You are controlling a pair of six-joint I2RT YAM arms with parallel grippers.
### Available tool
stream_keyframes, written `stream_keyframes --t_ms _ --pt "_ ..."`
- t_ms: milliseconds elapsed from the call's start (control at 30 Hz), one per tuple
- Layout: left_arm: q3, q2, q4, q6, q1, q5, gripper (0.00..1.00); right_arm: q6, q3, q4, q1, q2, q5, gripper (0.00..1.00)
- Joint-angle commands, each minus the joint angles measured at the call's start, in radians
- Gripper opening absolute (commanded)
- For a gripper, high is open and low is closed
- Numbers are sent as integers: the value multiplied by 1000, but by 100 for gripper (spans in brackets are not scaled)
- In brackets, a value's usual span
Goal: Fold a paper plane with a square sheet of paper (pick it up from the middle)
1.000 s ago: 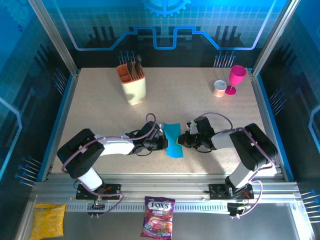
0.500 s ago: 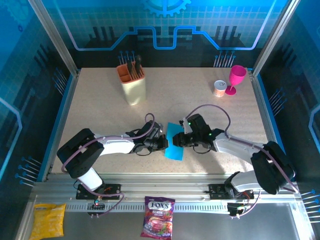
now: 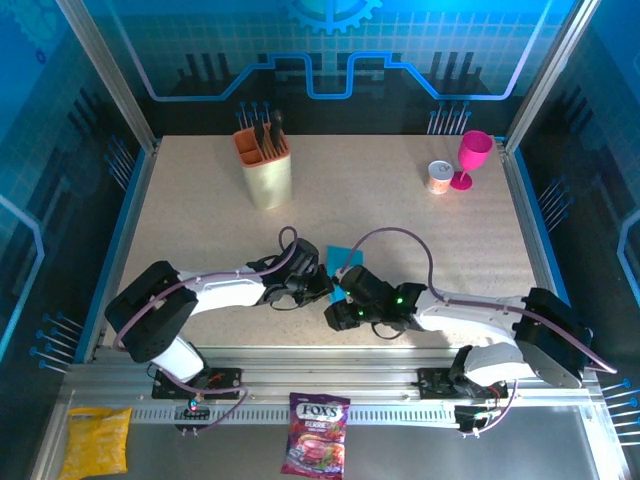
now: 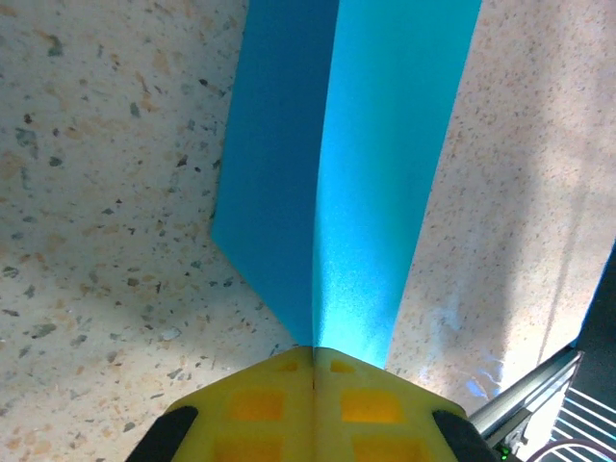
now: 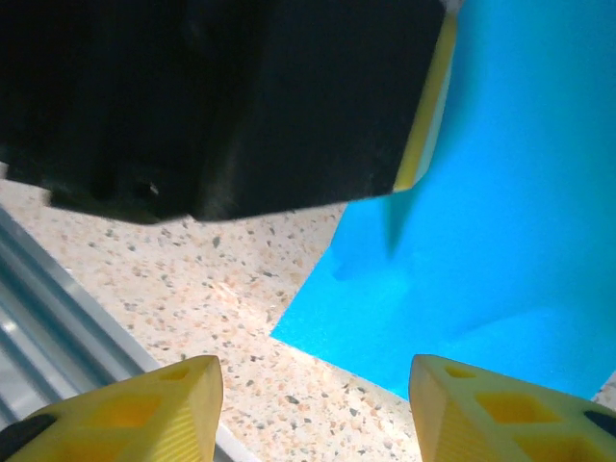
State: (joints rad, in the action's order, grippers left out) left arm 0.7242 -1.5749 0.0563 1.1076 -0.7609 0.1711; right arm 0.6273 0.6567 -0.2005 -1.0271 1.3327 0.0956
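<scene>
Robot lab test cell. Left arm [image 3: 230,292] and right arm [image 3: 470,308] bolted to slotted aluminium rail [image 3: 330,372] at near edge of speckled desk [image 3: 200,230], cables looped along both. Aluminium frame post [image 3: 105,70] carries blue-lit clear walls; back panel [image 3: 330,40] printed with gear and grid. Yellow moulded fingertips on left pincer [image 4: 313,354] and right pincer [image 5: 310,373]. Odd props about: utensil holder [image 3: 268,178], pink goblet [image 3: 472,155], small can [image 3: 439,177], candy bag [image 3: 316,435], yellow packet [image 3: 95,440].

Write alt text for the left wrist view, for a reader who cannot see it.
The left gripper, its yellow fingertips pressed together at the bottom, is shut on the crease of a folded cyan-blue paper, whose two panels stretch away toward the top. Speckled beige table lies on either side.
</scene>
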Motion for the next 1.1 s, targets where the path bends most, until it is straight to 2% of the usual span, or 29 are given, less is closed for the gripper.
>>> stream_keyframes --t_ms 0,233,333,400,733,833,867,1000,1067 --pt "-2 26 -34 40 8 -9 0 8 43 -34 -31 52 106 55" --pt "-10 15 -21 42 9 -4 0 2 99 -51 -41 115 142 54" --pt "-12 9 -15 44 10 -1 0 -4 121 -67 -41 119 158 50" --pt "-15 6 -11 45 9 2 0 -14 132 -75 -39 121 162 44" --pt "-25 4 6 40 12 4 0 -33 144 -89 -16 126 128 0" --pt "-20 17 -11 6 20 5 0 -46 124 -73 9 121 92 0" --pt "-16 27 -29 -12 25 3 2 -51 116 -67 17 117 79 0" --pt "-17 97 -101 -75 53 -20 24 -85 88 -35 59 102 -3 0" --pt "-11 135 -146 -108 73 -34 28 -104 77 -15 81 99 -61 0"
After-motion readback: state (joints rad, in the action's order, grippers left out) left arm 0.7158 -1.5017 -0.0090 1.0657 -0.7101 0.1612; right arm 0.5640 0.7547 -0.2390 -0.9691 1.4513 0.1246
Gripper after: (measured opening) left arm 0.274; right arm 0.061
